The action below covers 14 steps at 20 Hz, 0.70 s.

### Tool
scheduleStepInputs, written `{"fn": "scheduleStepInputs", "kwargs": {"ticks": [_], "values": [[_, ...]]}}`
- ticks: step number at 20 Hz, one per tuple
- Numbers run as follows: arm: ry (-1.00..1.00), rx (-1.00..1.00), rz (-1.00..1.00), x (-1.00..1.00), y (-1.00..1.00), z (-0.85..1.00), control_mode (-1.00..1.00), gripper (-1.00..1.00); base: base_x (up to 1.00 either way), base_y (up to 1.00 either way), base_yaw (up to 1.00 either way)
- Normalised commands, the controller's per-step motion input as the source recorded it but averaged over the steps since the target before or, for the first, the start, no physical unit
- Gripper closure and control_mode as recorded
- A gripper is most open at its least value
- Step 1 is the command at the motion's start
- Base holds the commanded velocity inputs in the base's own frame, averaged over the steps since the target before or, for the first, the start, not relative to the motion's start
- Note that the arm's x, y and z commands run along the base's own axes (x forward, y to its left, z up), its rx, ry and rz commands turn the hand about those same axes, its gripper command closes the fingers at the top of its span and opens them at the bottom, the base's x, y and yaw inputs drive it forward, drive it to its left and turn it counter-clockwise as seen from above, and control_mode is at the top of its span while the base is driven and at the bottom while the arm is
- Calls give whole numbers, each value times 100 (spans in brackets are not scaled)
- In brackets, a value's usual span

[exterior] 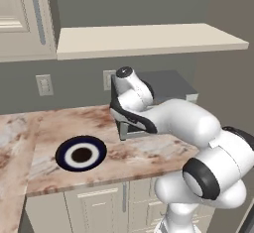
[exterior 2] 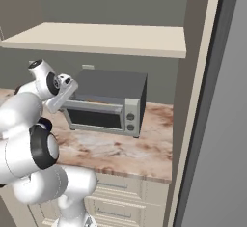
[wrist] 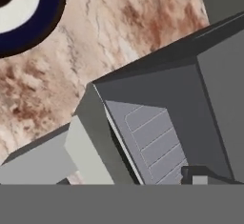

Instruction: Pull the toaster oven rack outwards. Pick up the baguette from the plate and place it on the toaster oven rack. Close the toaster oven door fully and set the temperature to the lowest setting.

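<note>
Right now the toaster oven [exterior 2: 113, 83] sits at the back right of the marble counter [exterior: 149, 152], against the wall, knob panel [exterior 2: 130, 120] on its right. Toaster oven door [exterior 2: 94, 119] looks tilted outwards, partly open. Gripper [exterior 2: 61, 99] is at the oven's top left front corner, jaws spread wide, nothing clamped; one dark fingertip [wrist: 193, 174] shows in hand view w/ the oven corner betw the tips. Plate [exterior: 62, 152] lies near the counter's front edge, left of the oven, apart from it
</note>
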Motion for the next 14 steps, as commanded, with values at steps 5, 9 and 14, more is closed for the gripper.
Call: {"fn": "scheduleStepInputs", "kwargs": {"ticks": [5, 9, 14], "values": [[-25, -18, -24, 0, 87, 98, -100, -100, 0, 0, 0], [-31, -18, -23, 26, 84, 100, -100, -100, 0, 0, 0], [-10, -8, -20, 83, 75, 100, -100, -100, 0, 0, 0]]}}
